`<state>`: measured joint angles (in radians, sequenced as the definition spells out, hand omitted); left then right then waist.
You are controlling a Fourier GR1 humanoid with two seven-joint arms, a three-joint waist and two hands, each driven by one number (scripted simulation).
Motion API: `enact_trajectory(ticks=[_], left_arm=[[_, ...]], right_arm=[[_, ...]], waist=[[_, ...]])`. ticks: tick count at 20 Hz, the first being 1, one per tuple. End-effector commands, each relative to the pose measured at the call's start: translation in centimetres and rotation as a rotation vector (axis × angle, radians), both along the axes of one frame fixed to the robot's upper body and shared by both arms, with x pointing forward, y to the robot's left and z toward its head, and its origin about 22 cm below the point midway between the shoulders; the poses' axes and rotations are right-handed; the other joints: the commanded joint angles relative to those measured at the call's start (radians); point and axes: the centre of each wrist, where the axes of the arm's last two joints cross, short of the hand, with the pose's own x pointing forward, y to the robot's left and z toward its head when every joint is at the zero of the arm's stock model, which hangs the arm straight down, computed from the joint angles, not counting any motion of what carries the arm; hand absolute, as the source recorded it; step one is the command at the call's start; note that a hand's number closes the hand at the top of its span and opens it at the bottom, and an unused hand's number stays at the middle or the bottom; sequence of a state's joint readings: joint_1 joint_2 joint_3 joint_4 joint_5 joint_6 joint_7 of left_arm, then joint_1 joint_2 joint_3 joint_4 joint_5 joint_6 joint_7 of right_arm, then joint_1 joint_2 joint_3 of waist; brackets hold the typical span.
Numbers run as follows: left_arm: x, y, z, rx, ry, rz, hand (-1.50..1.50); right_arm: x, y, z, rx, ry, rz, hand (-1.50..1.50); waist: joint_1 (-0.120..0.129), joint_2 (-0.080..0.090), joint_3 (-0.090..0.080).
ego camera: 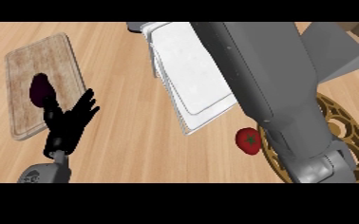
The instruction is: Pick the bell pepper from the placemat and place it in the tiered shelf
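The red bell pepper (247, 140) lies at the left edge of the round woven placemat (341, 118), partly hidden by my right forearm (273, 90). That grey forearm runs from the lower right up to the top centre, across the right side of the white tiered shelf (189, 71). My right hand does not show; the arm leaves the view at the top. At the lower left my left hand (67, 123) rests open with its fingers up, holding nothing.
A wooden cutting board (42, 61) lies at the left with a dark purple vegetable (42, 89) on it, just above my left hand. Bare wooden counter (133, 123) lies between the board and the shelf.
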<state>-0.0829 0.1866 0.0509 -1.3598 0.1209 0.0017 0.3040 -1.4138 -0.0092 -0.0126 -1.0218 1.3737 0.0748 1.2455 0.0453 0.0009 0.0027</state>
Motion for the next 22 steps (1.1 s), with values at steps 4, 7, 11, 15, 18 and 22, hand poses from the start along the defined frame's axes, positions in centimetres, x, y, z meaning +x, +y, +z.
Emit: enact_trajectory(ticks=[4, 7, 11, 15, 18, 22], left_arm=[[-0.4, 0.3, -0.5, -0.018, 0.034, 0.002, 0.0], [-0.5, 0.7, 0.1, 0.001, 0.017, 0.011, 0.0], [-0.1, 1.2, -1.3, -0.01, 0.025, 0.023, 0.0], [-0.3, 0.7, -0.5, -0.004, 0.042, 0.019, 0.0], [-0.4, 0.8, -0.5, -0.001, 0.027, 0.016, 0.0], [-0.4, -0.1, -1.5, -0.016, 0.036, 0.009, 0.0]], right_arm=[[0.6, 0.8, 0.7, 0.127, 0.006, -0.131, 1.5], [1.5, 0.3, -1.3, 0.129, 0.014, -0.113, 1.5], [0.7, 1.4, 0.3, 0.125, 0.018, -0.095, 1.5], [0.6, 1.9, 0.9, 0.04, 0.098, -0.111, 1.5], [1.0, 0.0, -0.2, 0.223, -0.092, -0.143, 1.5], [0.3, 0.1, 1.3, 0.285, -0.2, -0.145, -1.5]], waist=[[-0.015, 0.002, -0.004], [-0.016, 0.002, -0.003], [-0.021, 0.002, -0.005], [-0.029, -0.003, -0.004], [-0.03, 0.0, -0.003], [-0.018, 0.004, -0.005]])
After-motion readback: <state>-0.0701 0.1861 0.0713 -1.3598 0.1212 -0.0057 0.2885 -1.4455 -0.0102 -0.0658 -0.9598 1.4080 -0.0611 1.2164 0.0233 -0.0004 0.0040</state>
